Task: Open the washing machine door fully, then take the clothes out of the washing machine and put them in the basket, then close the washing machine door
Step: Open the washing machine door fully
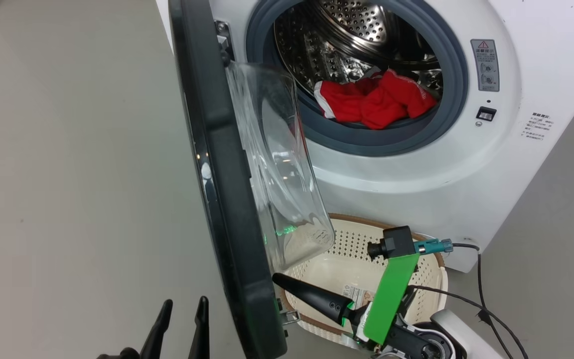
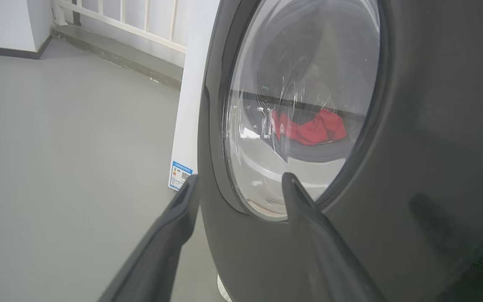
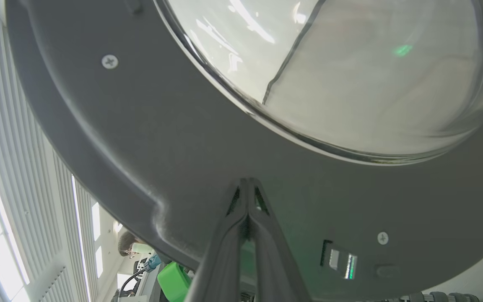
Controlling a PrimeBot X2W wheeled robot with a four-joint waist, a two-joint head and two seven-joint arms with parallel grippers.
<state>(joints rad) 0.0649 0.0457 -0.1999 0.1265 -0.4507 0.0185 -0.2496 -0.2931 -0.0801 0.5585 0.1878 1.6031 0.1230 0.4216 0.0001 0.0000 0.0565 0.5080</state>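
Between the spread left gripper [image 1: 186,300] and pressed-together right gripper [image 1: 278,278] — over the basket [image 1: 352,245] — stands the washing machine door [image 1: 227,199].

From your head view, the round black-rimmed door [image 1: 224,199] hides the left end of the cream perforated plastic basket [image 1: 352,249]; the printed labels [image 1: 538,127] on the white washing machine [image 1: 416,174] are too small to read.

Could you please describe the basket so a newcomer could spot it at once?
Find the big white washing machine, its black-rimmed door swung open. On the floor at its foot sits the basket. Unlike its neighbours, it is cream plastic with perforated walls and a brown rim.
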